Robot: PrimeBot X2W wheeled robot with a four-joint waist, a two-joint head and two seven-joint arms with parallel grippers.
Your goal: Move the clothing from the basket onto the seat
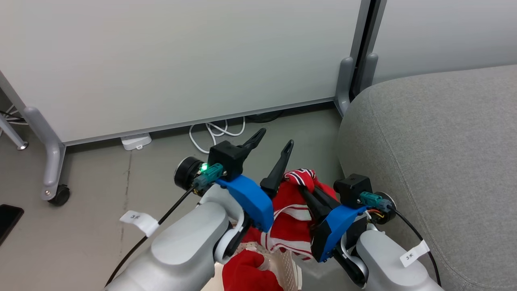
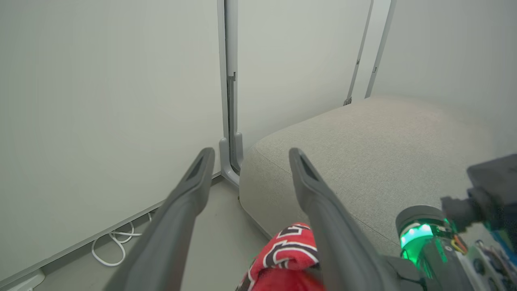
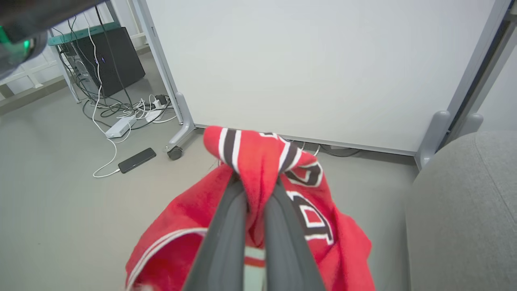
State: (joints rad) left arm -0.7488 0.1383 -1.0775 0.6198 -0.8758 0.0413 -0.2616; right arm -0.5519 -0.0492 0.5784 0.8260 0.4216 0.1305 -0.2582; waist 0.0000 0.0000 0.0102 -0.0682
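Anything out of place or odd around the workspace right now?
A dark phone lies on the floor near the partition's caster, white cable attached, where wheels could roll over it. The jersey hangs bunched in the right gripper, nothing spilled.

I read the seat [image 1: 436, 153] as matt grey woven cloth, slightly coarse in the weave. Just beside it, the jersey [image 3: 258, 161] looks like soft, nappy red fabric with flatter white and black trim. The right gripper, near the seat, has matt dark plastic fingers [image 1: 279, 165] and a smooth blue plastic bracket [image 1: 246, 198]. The basket [image 1: 284, 264], farther from the seat, is cream perforated plastic with a faint sheen. The floor [image 1: 101, 182] at the seat's foot looks smooth and matt.
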